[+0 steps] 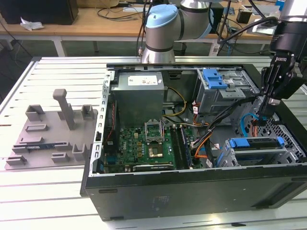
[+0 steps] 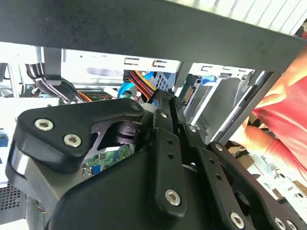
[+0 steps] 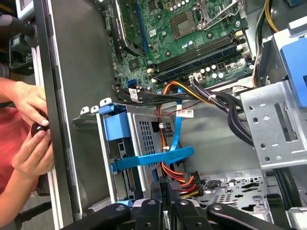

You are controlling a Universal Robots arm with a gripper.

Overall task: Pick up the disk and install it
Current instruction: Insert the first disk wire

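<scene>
The arm reaches steeply down into the open case [image 1: 192, 194]. Its gripper [image 1: 263, 113] hangs among cables [image 1: 247, 125], just above the disk [image 1: 259, 143], which sits in the drive cage [image 1: 261, 157]. The pincer is nearly closed, but I cannot tell whether it holds anything.

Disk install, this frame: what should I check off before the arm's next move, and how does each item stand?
1. Disk seated in its cage: ok, its blue rail sits at the cage mouth.
2. Gripper down inside the case: ok, beside the wire plug.
3. Wire plug joined to disk: not ok, they are apart.
4. Blue cable clear of gripper: cannot tell, it crosses the cage close by.
5. Person's hands out of the case: ok, outside its wall.
</scene>
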